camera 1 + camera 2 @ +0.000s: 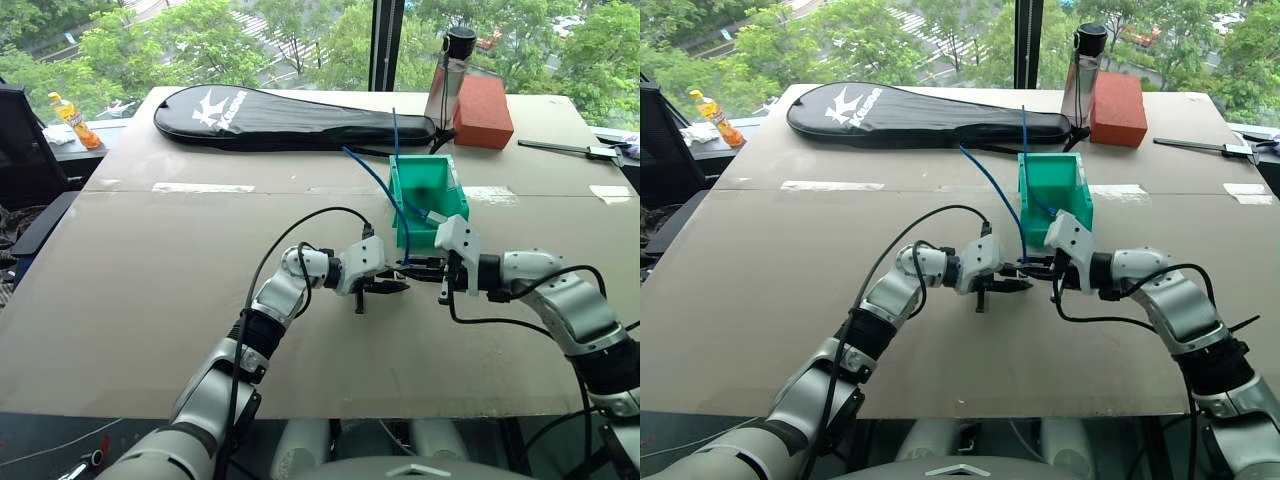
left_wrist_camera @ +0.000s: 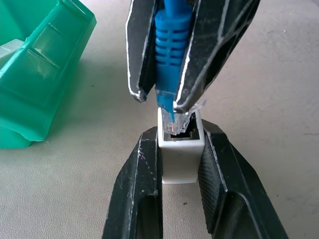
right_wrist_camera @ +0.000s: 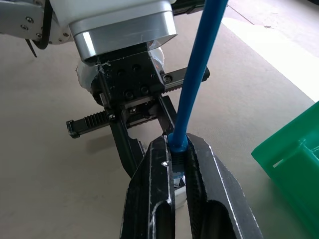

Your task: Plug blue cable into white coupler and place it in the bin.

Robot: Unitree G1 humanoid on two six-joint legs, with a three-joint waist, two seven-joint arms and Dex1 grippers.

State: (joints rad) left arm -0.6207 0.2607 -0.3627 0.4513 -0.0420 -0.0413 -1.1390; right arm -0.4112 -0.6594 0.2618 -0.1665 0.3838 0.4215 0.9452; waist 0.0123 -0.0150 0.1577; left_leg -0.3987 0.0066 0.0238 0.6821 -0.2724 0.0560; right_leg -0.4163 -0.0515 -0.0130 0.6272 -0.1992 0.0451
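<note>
A wide tabletop (image 1: 150,300) of pale beige board carries everything, with a seam running across it and strips of light tape along that seam. Behind it, tall windows look out onto green treetops, split by a dark window post. At the far edge lie a long black racket cover (image 1: 290,118), a metal bottle (image 1: 448,85) with a dark cap, and a red block (image 1: 483,112) just beside the bottle. An orange drink bottle (image 1: 74,120) rests on a side surface at the left.

The bin (image 1: 430,200) stands near the middle, just beyond the two hands. The blue cable (image 1: 375,180) rises from the hands to a free end left of the bin.

The left hand (image 2: 180,174) is closed on the white coupler (image 2: 180,157), pinching it between both fingers with the socket facing the other hand. The right hand (image 3: 179,164) is clamped on the blue boot at the cable's end. The clear plug (image 2: 172,117) sits at the mouth of the coupler's socket, its tip just entering and not seated.
</note>
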